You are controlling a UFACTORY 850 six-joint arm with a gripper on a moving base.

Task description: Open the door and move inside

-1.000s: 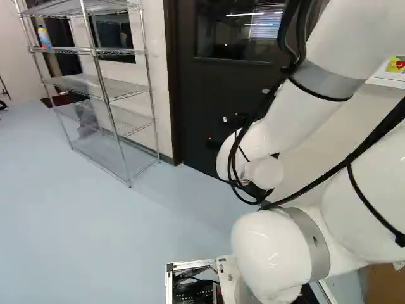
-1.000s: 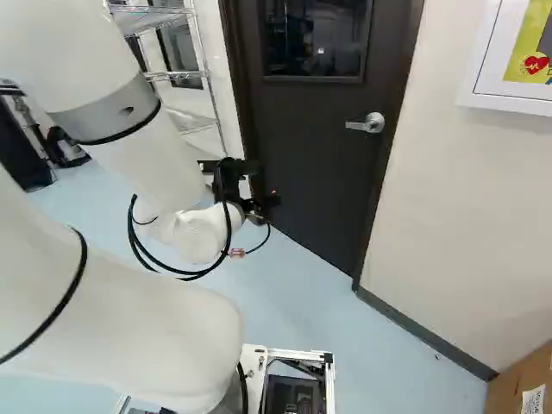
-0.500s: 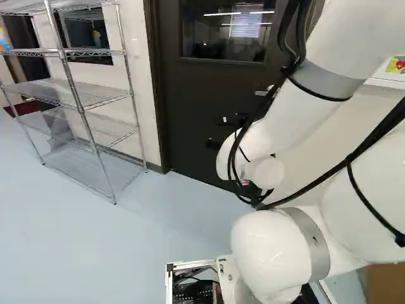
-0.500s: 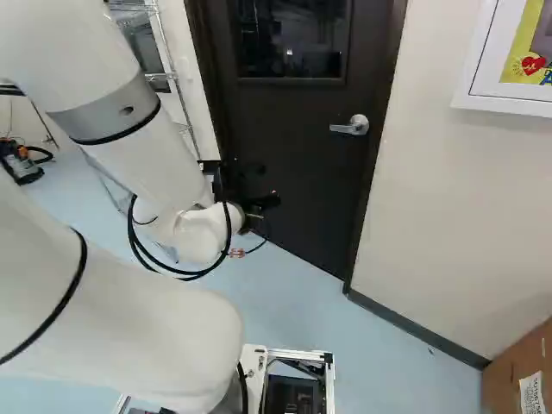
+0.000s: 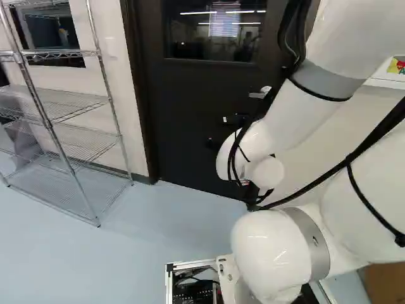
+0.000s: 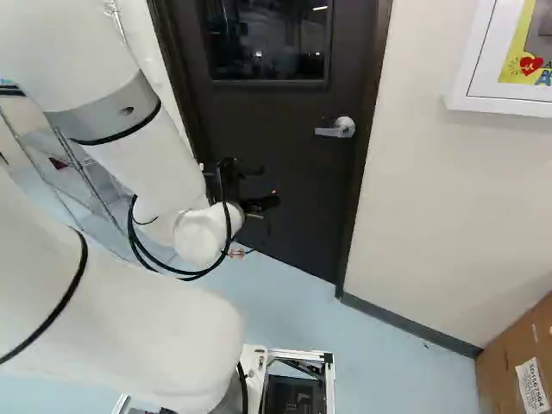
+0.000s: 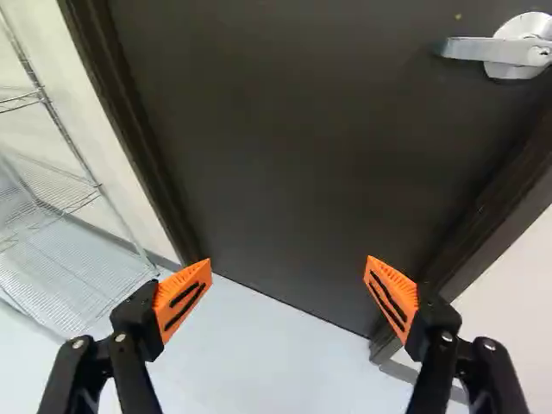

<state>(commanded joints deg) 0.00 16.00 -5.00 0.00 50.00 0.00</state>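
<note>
In the right base view the black gripper [image 6: 259, 190] hangs in front of the dark door [image 6: 285, 164], left of and lower than the silver lever handle [image 6: 336, 128]. The door stands closed in its frame. Seen from the wrist, the gripper [image 7: 287, 291] has its orange-padded fingers wide apart with nothing between them; the handle [image 7: 509, 47] lies well ahead, off to one side, touched by neither finger. In the left base view the arm's wrist hides most of the gripper, and the handle [image 5: 259, 93] shows just beyond the arm.
A wire shelf rack [image 5: 69, 142] stands against the wall at the left of the left base view. Right of the door in the right base view are a bare wall [image 6: 423, 207], a white wall cabinet [image 6: 483, 65] and a cardboard box [image 6: 509, 362] on the floor.
The base has moved: it has turned and come nearer the door, so rack, door and handle slide leftward in both base views. The arm keeps its pose against its lowest joint.
</note>
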